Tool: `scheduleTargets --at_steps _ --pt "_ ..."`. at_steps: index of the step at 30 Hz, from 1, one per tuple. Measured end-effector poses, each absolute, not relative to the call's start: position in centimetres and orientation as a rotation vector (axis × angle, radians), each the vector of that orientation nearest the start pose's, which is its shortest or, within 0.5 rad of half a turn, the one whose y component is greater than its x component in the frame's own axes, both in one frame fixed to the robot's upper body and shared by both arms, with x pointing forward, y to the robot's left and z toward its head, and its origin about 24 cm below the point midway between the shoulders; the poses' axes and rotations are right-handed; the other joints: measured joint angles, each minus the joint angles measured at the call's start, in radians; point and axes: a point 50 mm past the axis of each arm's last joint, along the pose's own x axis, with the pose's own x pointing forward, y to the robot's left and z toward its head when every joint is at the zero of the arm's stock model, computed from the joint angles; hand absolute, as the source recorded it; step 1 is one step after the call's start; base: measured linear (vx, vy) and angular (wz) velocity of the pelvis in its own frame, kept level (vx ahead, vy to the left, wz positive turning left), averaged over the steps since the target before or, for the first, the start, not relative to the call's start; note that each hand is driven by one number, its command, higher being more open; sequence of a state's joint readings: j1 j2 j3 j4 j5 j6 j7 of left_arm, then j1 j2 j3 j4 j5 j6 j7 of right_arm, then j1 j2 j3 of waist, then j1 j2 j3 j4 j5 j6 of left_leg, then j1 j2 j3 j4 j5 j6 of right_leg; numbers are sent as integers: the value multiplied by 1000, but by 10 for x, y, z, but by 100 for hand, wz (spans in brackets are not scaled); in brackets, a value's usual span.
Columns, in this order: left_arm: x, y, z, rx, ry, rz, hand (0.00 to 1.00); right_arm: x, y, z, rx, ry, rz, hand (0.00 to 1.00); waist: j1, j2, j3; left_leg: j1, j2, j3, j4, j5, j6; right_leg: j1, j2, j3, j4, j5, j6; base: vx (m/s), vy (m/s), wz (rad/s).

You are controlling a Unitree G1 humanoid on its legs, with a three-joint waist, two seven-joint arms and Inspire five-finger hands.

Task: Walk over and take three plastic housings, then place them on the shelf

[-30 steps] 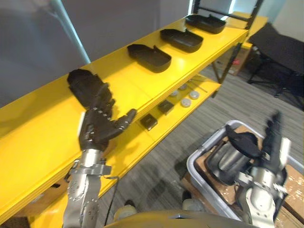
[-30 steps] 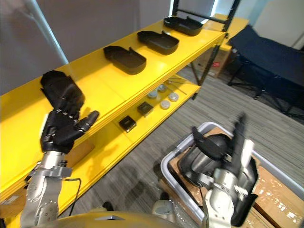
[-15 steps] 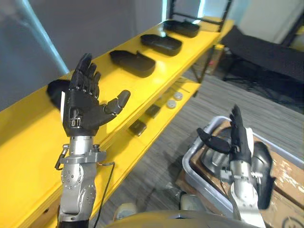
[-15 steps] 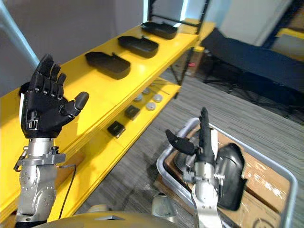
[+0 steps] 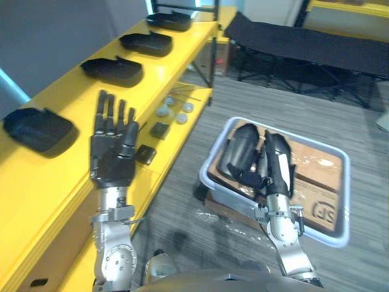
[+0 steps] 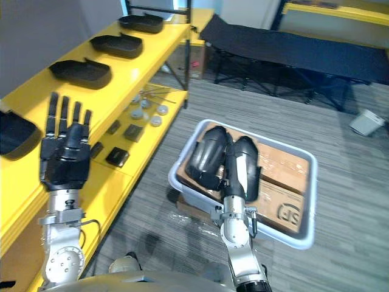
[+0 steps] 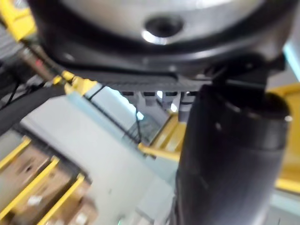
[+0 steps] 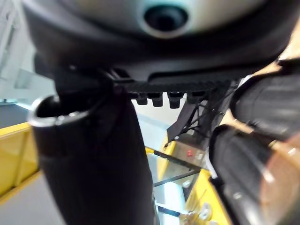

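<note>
Left eye view: we record a yellow shelf [image 5: 182, 61] running along the robot's left side. Four black plastic housings lie in a row on its top level, well apart from one another: the nearest [image 5: 37, 129], the second [image 5: 112, 70], the third [image 5: 146, 42] and the farthest [image 5: 170, 21], each with its hollow side up.

The left hand [image 5: 112, 155] is raised in front of the shelf's edge, fingers straight and slightly spread, holding nothing. The nearest housing lies on the shelf to the left of the hand, not touching it.

A grey bin [image 6: 307, 201] sits on the floor to the right of the shelf, clear of it, with brown cardboard [image 6: 279, 176] showing inside its rim. A dark housing [image 6: 205, 155] rests in the half of the bin nearer the shelf.

The right hand [image 6: 239, 170] stands over the bin on the side of that housing away from the shelf, just beside it. Seen edge-on, its fingers are straight and close together, and it grips nothing. We cannot tell whether it touches the housing.

On the shelf's lower level we note small round discs [image 5: 173, 112] and flat black pieces [image 5: 159, 129]. A black cot [image 5: 304, 45] stands past the shelf's far end.
</note>
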State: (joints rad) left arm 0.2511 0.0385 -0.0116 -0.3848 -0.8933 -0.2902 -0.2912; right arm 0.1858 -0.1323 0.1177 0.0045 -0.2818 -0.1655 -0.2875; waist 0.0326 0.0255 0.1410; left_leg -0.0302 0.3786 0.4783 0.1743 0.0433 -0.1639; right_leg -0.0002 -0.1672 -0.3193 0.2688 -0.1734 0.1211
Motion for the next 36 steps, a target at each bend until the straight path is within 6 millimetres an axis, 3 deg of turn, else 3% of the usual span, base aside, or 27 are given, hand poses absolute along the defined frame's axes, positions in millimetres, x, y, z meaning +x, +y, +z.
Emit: scheduleTargets --at_steps 1,3,5,6,7,9,10,11,14,16,20,23,24,27,30,36 --pt "196 173 104 -786 -543 -171 100 214 -166 20 -382 -40 -141 100 -16 15 8 -6 31 3 -1 11 3 -2 30 0 -14 22 -11 -153 -347 -80" --pt "200 170 102 -802 -529 -181 100 211 -179 20 -350 -22 -162 100 -78 3 21 -21 71 -8 -3 66 77 -27 72 -4 -5 25 -46 -147 -258 -30" --pt "202 160 94 -811 -460 -198 100 198 -204 20 -357 7 -255 100 -98 -1 28 -34 83 -15 20 113 132 -34 82 -6 13 13 -67 -96 -191 -10" --pt "201 157 88 -793 -420 -189 100 193 -214 19 -361 19 -292 100 -99 0 31 -35 82 -15 32 137 138 -32 82 -5 11 12 -70 -118 -163 -4" --pt "199 157 82 -792 -379 -176 100 190 -222 19 -339 31 -321 100 -103 -4 35 -36 73 -27 46 138 131 -29 69 -2 -2 11 -76 -133 -62 -16" --pt "191 158 71 -796 -327 -156 100 187 -234 20 -286 33 -383 100 -100 9 33 -35 0 -116 88 53 92 -18 59 28 -59 38 -70 -91 63 -33" --pt "187 159 68 -795 -315 -153 100 186 -237 21 -296 28 -422 100 -92 29 32 -36 -44 -154 95 -15 106 -19 59 50 -89 56 -74 -16 95 -28" --pt "187 158 68 -796 -313 -156 100 186 -238 21 -295 27 -437 100 -91 35 35 -36 -58 -170 92 -34 110 -21 57 51 -96 64 -71 -11 132 -15" --pt "188 148 68 -812 -298 -214 100 193 -243 13 -276 50 -517 100 -77 58 26 -16 -101 -217 0 -84 85 -58 43 59 -95 100 -44 -22 178 -8" --pt "192 135 65 -776 -242 -305 100 207 -253 3 -248 90 -610 100 -60 46 34 -15 -155 -204 -24 -79 63 -77 -2 74 -103 140 -12 -23 227 -11" --pt "204 132 64 -688 -189 -388 100 235 -286 -3 -170 152 -793 100 -60 10 77 -79 -225 -228 11 -90 72 -64 -70 47 -191 220 22 -76 230 23" --pt "221 134 84 -626 -255 -446 100 266 -327 33 -151 87 -945 100 -31 19 158 -231 -242 -268 122 -121 92 -97 -86 -4 -280 299 25 -149 153 33" --pt "223 134 86 -618 -265 -453 100 273 -333 43 -134 60 -967 100 -28 21 175 -253 -246 -279 140 -123 95 -101 -86 -14 -291 309 24 -165 128 29" --pt "229 136 90 -602 -277 -454 100 297 -356 99 -97 -86 -1024 100 1 34 238 -337 -245 -312 194 -122 102 -125 -77 -46 -325 353 23 -132 61 23" --pt "230 134 80 -604 -224 -448 100 312 -363 135 -137 -166 -1014 100 24 33 250 -382 -245 -325 208 -120 106 -156 -74 -71 -326 373 13 -66 15 11" --pt "235 117 74 -535 -167 -537 100 329 -366 174 -168 -231 -993 100 56 51 291 -448 -255 -354 244 -130 121 -182 -78 -125 -326 389 6 -45 25 12"
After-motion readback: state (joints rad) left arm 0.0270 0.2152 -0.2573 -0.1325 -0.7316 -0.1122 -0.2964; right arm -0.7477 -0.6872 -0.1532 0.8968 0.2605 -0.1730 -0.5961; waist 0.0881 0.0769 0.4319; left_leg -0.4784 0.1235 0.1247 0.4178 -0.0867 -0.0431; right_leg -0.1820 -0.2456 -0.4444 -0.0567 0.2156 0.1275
